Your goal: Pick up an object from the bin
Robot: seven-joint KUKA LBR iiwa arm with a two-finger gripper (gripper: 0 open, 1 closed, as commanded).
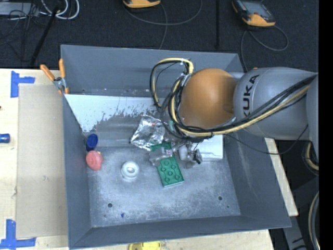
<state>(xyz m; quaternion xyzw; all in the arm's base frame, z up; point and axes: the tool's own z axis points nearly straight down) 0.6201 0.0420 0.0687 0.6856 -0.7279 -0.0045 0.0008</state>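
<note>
Hanging low over the floor of the bin [197, 202], a little to the right of its middle, beneath the rounded orange wrist cover [208, 98] and loops of black and yellow cable [167, 85]: the pincer [183, 153], showing as a cluster of grey metal parts. Not being able to tell whether spread or pressed together, with the cover and cable hiding too much of it. Hovering right at the far end of a flat green studded plate [170, 172], this lying slantwise on the floor near the middle, its other end pointing toward the bin's near edge; not being able to tell whether touching the plate or hanging just above it. Lying just beside the pincer, toward the left and far walls, a crumpled silver foil wrapper [147, 132], its near side reaching down to the plate's far end. Lying on the opposite side, toward the right wall and partly under the arm [270, 103], a flat white piece [212, 147]. Sitting farther left, apart from the plate, a small round white cap [129, 170]. Resting near the left wall, a pink lump [94, 160], and just beyond it toward the far wall, a small blue cap [92, 140], the two lying very close together. Reaching in over the bin's right rim, the grey arm itself.
</note>
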